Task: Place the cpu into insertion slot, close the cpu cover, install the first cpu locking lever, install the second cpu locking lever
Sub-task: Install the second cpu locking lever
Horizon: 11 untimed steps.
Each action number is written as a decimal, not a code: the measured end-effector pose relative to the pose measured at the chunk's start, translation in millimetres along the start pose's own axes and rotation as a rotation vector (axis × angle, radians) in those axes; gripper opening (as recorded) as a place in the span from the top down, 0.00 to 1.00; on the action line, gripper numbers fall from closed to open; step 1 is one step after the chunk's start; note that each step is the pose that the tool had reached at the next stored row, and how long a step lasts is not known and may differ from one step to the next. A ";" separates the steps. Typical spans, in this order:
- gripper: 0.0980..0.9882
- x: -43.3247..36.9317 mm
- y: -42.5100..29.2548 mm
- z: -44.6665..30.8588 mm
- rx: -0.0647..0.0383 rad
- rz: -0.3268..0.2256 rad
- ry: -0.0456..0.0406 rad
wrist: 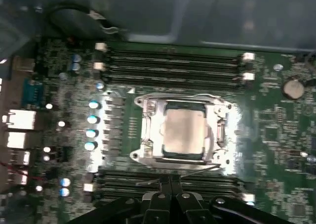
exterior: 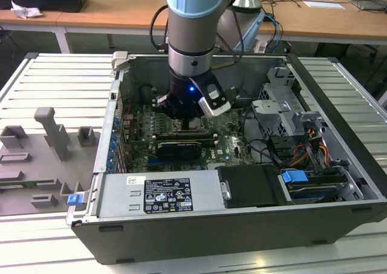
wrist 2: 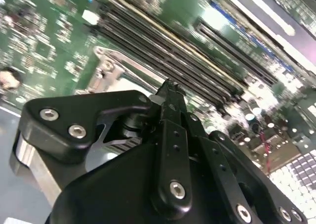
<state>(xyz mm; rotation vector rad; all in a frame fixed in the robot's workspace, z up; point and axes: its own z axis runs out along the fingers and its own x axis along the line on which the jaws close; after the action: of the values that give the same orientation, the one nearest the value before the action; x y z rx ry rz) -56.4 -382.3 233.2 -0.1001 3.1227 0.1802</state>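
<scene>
Black gripper (wrist: 168, 192), fingers pressed together and empty, is hovering at lower centre, the silver-beige square cpu (wrist: 183, 132) sitting under the silver frame-like cpu cover (wrist: 148, 130) just above.

Dull silver-beige cpu (wrist: 183, 131), green circuit board (wrist: 276, 130)

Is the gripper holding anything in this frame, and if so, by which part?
Nothing appears held. The gripper has its fingers together with nothing visible between them, beside the socket. The cpu already sits in the insertion slot with the cpu cover down around it.
</scene>
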 end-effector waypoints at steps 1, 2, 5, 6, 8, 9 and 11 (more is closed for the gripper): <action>0.99 2.9 -0.4 3.8 -0.004 0.000 -0.0003; 0.99 2.9 -0.6 5.5 -0.004 0.000 -0.0002; 0.99 3.1 -1.6 11.0 -0.013 -0.001 -0.0006; 0.99 3.2 -2.6 11.6 -0.024 -0.001 -0.0013; 0.99 3.5 -5.7 11.4 -0.062 0.000 -0.0039; 0.99 3.8 -7.5 11.2 -0.073 0.000 -0.0047; 0.99 5.0 -13.4 10.7 -0.084 0.000 -0.0055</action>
<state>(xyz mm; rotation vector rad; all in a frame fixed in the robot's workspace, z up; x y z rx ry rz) -60.4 -394.7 221.0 -0.1007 3.1096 0.3108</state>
